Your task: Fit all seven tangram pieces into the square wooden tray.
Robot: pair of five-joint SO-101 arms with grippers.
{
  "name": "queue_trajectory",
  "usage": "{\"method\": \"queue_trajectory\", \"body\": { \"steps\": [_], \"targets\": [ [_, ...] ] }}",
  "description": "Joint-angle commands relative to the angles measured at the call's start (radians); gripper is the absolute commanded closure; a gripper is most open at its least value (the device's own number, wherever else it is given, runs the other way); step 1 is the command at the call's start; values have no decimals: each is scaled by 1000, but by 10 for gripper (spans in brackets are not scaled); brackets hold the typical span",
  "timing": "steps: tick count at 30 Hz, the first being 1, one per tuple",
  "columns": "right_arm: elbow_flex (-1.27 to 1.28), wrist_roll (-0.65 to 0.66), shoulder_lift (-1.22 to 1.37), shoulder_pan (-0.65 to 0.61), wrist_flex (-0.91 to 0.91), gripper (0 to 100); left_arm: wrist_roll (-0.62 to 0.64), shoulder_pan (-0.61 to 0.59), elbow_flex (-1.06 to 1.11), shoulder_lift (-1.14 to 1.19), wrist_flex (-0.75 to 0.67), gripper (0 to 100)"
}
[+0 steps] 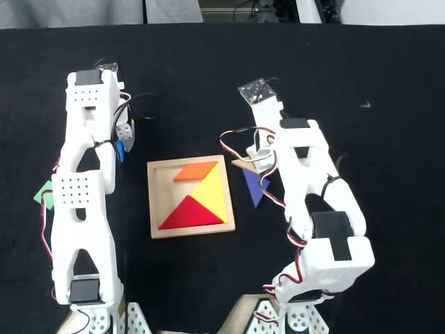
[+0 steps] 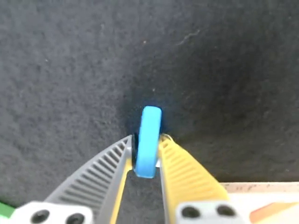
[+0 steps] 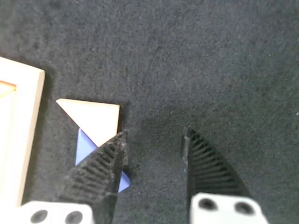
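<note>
You held a blue tangram piece (image 2: 150, 122) on edge in your left gripper (image 2: 147, 139) left of the wooden tray (image 1: 193, 232), while your right gripper (image 3: 154, 138) gaped open right of it.

The green piece (image 1: 43, 195) is half hidden by the left arm (image 1: 80, 202). The blue piece (image 2: 148, 140) is seen edge-on, so its shape cannot be told. The purple triangle (image 3: 84, 147) is partly covered by a finger (image 3: 100, 170) of the right gripper (image 3: 154, 140). The tray (image 3: 32, 116) is cut off by the edge
</note>
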Motion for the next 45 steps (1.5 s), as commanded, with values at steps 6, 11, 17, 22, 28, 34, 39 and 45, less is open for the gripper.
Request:
{"method": "queue_trajectory", "body": {
  "steps": [6,11,17,22,28,34,39,45],
  "targets": [
    [-2,8,-4,9,-12,811,9,10,87,-196,12,971],
    [-2,8,-4,11,-12,811,23,79,341,-364,14,972],
    [-2,8,-4,12,-12,811,215,268,803,-806,3,970],
    [-2,8,-4,14,-12,811,264,332,1082,-1082,-155,970],
    [-2,8,-4,14,-14,811,272,394,1303,-1142,-301,970],
    [-2,8,-2,14,-14,811,396,446,1414,-1079,-319,970],
    [-2,8,5,14,-14,811,420,441,1465,-1051,-428,970],
    [-33,8,50,14,-14,811,420,441,1550,-1039,-549,970]
  ]
}}
